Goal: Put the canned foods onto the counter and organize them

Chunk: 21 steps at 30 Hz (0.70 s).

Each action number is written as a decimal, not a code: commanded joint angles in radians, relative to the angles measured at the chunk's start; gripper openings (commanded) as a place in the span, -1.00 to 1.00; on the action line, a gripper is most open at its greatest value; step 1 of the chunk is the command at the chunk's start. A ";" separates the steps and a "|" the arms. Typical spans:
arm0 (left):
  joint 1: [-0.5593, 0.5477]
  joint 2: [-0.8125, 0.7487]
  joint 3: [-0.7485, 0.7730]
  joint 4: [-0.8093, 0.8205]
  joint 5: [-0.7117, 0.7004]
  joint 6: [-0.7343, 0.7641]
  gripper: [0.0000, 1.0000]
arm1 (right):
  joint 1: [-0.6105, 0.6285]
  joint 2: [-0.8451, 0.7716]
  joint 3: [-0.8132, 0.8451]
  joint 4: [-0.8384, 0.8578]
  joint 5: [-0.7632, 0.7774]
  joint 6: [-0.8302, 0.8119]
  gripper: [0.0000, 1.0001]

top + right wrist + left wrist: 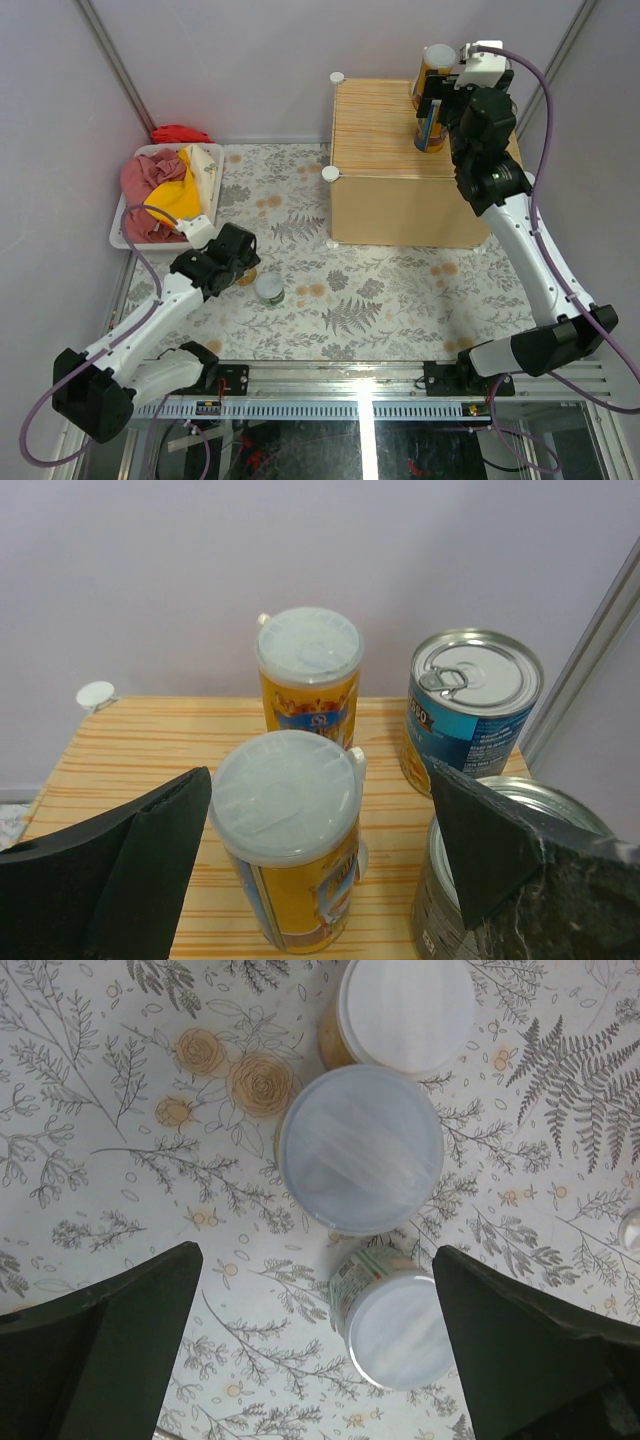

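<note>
One tin (437, 900) on the counter (140, 750) sits half-hidden (behind right hand (318, 778)).

Walls: plain pale lilac walls (250, 60) close in the table's far, left and right edges.
Frame: grey metal posts slant up the walls, one by the far-left corner (110, 50) and one by the far-right corner (565, 50).
Table: a white table cover (380, 290) printed with grey ferns and orange roses spreads from edge to edge.
Near edge: a ridged silver rail (370, 385) runs along it.
Furniture: the counter (390, 205), a light wood-grain box, stands at the far-right corner against the far wall, with white round knobs (330, 173) at its corners.
Light: soft and even, with faint shadows; one bright streak (367, 440) glints on the dark glossy panel below the near edge.
</note>
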State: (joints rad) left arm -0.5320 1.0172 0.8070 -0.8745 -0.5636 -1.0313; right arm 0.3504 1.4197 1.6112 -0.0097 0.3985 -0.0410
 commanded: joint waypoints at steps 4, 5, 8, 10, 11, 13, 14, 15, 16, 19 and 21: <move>0.112 0.085 -0.005 0.192 0.126 0.187 1.00 | 0.036 -0.068 0.075 0.028 -0.009 -0.013 0.97; 0.120 0.093 -0.006 0.211 0.135 0.204 1.00 | 0.040 -0.074 0.077 0.026 -0.009 -0.015 0.97; 0.143 0.118 -0.007 0.248 0.154 0.236 1.00 | 0.057 -0.082 0.082 0.020 -0.007 -0.021 0.97; 0.156 0.129 -0.011 0.269 0.169 0.251 1.00 | 0.068 -0.090 0.085 0.015 -0.007 -0.023 0.97; 0.167 0.135 -0.014 0.277 0.175 0.259 1.00 | 0.074 -0.094 0.085 0.013 -0.006 -0.024 0.97; 0.175 0.150 -0.019 0.287 0.180 0.273 1.00 | 0.089 -0.102 0.084 0.010 -0.005 -0.026 0.98; 0.180 0.157 -0.025 0.292 0.180 0.279 1.00 | 0.099 -0.105 0.084 0.010 -0.003 -0.028 0.98; 0.184 0.164 -0.031 0.296 0.182 0.285 1.00 | 0.112 -0.109 0.084 0.011 0.001 -0.031 0.99; 0.188 0.169 -0.036 0.303 0.185 0.289 1.00 | 0.118 -0.111 0.084 0.010 0.002 -0.034 0.99; 0.198 0.179 -0.054 0.329 0.200 0.303 1.00 | 0.155 -0.117 0.085 0.008 0.012 -0.041 1.00; 0.202 0.187 -0.063 0.342 0.213 0.310 1.00 | 0.178 -0.121 0.085 0.008 0.020 -0.047 1.00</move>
State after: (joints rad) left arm -0.3443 1.1927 0.7670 -0.6064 -0.3794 -0.7647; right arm 0.4866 1.3319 1.6520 -0.0261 0.4015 -0.0578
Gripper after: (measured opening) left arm 0.995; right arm 0.995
